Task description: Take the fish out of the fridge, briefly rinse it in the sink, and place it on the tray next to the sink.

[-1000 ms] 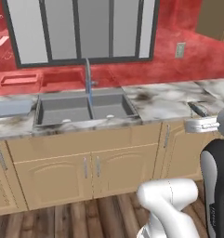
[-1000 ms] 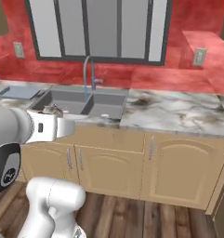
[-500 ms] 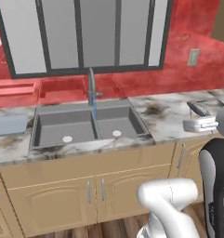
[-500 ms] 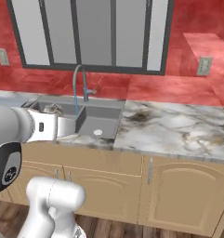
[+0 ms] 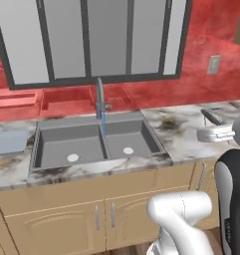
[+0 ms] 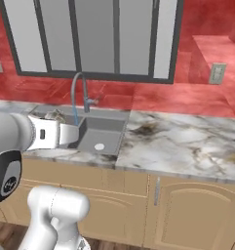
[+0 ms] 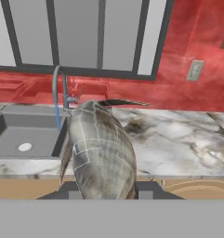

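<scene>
Fish (image 7: pixel 102 148) seen large and close in the hand view, silvery-grey and scaled, thin tail pointing away toward the window; held in the gripper (image 7: pixel 102 188), fingers closed on its near end, tips hidden by the body. Carried in front of the marble counter (image 5: pixel 183 137), to the right of the sink (image 5: pixel 81 144) and not yet over a basin. Sink shown as two dark grey basins with round drains; a thin blue stream fell from the curved faucet (image 5: pixel 99 99) along the divider between them. Pale blue-grey tray (image 5: pixel 7 142) lay on the counter just beside the sink's left edge, partly cut by the frame. Reflections of the tray and sink showed in the glossy red wall behind, below the window.

Step in hand, as judged: transport of the fish to the sink, fetching from the fridge done. Next move called for: swing leftward and down, bringing the fish under the stream above a basin, clear of the faucet neck, grip kept firm on a slippery, tapering body.
</scene>
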Available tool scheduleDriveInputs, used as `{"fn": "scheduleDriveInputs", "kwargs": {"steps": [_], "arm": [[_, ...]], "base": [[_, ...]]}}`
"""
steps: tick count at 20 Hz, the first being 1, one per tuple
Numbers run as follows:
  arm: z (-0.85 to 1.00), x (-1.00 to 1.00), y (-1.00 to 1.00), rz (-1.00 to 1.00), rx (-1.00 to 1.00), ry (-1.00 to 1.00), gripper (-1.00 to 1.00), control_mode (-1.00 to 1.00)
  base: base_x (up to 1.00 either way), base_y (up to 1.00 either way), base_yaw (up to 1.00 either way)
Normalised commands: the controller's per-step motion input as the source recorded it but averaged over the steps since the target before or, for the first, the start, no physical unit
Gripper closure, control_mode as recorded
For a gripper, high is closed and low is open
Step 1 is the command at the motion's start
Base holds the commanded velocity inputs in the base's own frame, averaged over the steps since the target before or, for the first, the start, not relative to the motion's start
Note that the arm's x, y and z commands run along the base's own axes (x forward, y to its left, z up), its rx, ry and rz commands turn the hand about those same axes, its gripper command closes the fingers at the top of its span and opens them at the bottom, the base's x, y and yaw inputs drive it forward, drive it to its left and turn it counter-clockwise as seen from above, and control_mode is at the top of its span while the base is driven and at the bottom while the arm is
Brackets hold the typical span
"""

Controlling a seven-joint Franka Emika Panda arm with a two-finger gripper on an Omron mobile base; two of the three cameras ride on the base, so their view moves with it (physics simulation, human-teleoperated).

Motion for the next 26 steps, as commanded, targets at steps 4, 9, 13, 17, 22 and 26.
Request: {"fn": "scheduleDriveInputs", "kwargs": {"steps": [4, 9, 13, 17, 22, 26], "arm": [[0.0, 0.0, 0.0, 0.0, 0.0, 0.0, 1.0, 1.0], [0.0, 0.0, 0.0, 0.0, 0.0, 0.0, 1.0, 1.0], [0.0, 0.0, 0.0, 0.0, 0.0, 0.0, 1.0, 1.0], [0.0, 0.11, -0.02, 0.0, 0.0, 0.03, 1.0, -1.0], [-0.09, 0.63, -0.14, 0.07, 0.01, 0.24, 1.0, -1.0], [-0.28, 0.93, -0.13, 0.13, 0.05, 0.39, 1.0, -1.0]], "base": [[0.53, 0.0, 0.0], [0.06, 0.0, 0.0], [0.23, 0.0, 0.0], [0.21, 0.0, 0.0], [0.0, 0.0, 0.0], [0.0, 0.0, 0.0]]}}
